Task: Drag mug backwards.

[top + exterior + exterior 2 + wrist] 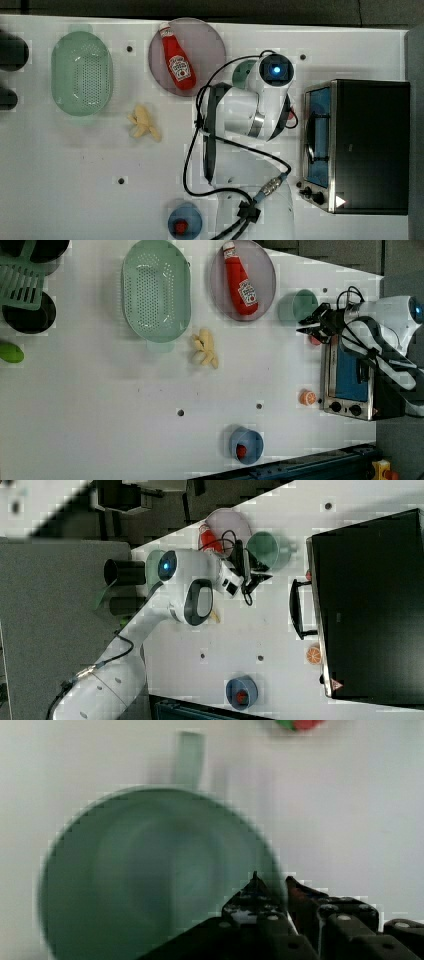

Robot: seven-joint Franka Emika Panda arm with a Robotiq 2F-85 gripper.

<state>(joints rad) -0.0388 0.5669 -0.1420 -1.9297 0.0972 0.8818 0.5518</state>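
Right now the gripper (pixel 272 887) fingers straddle the mug (pixel 160 875) rim, narrowly spaced; a loose hold could tip it while dragging.

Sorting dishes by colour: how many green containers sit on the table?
2: the colander at the left view's upper left, and the mug beside the gripper. Others may be hidden.

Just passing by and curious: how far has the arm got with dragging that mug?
Done: the hand has reached the mug, beside the plate. In hand: in the wrist view, its fingers straddle the rim. Left: the drag itself, it seems.
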